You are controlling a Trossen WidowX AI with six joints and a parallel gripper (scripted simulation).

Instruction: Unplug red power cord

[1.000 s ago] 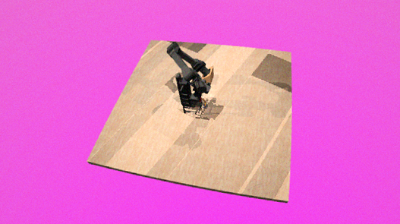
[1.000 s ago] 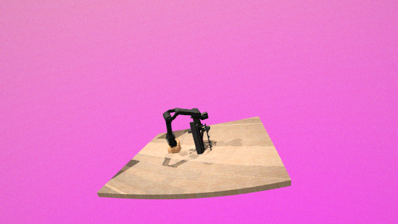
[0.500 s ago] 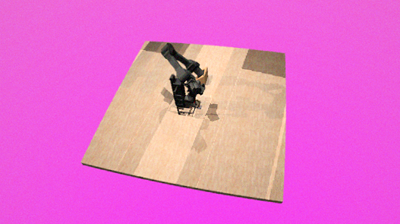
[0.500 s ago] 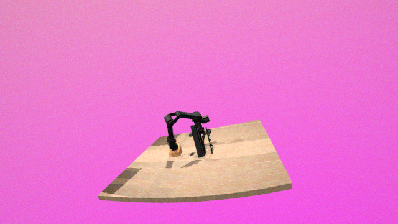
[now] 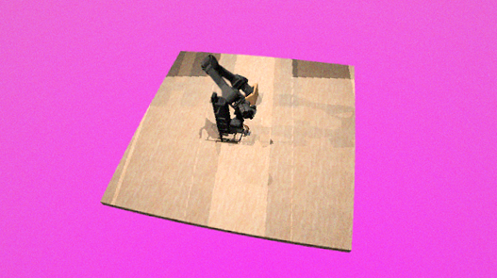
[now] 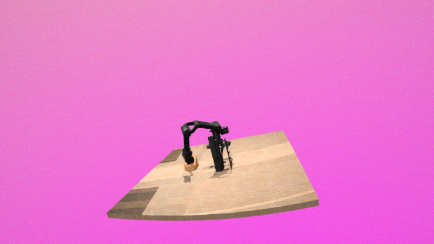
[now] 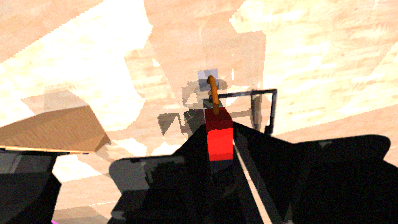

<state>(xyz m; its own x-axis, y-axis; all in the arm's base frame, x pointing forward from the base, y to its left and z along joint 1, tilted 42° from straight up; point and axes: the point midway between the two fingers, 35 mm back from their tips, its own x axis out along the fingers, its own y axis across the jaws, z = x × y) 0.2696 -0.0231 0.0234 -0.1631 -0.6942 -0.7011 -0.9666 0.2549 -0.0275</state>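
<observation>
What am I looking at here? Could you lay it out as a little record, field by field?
Arm: one black arm arched over from an orange base
Gripper: shut on the red plug
Cord: orange-red cord runs from the plug's far end
Power strip: dark upright block under the gripper
Surface: wooden board
Stage: plug gripped, not yet let go

A high, distant top camera looked down on the wooden table [image 5: 233, 189]; a far, low exterior camera faced it sidelong; both shared the arm [image 6: 200, 126]. The wrist camera looked close along the gripper [image 7: 220, 150].
</observation>
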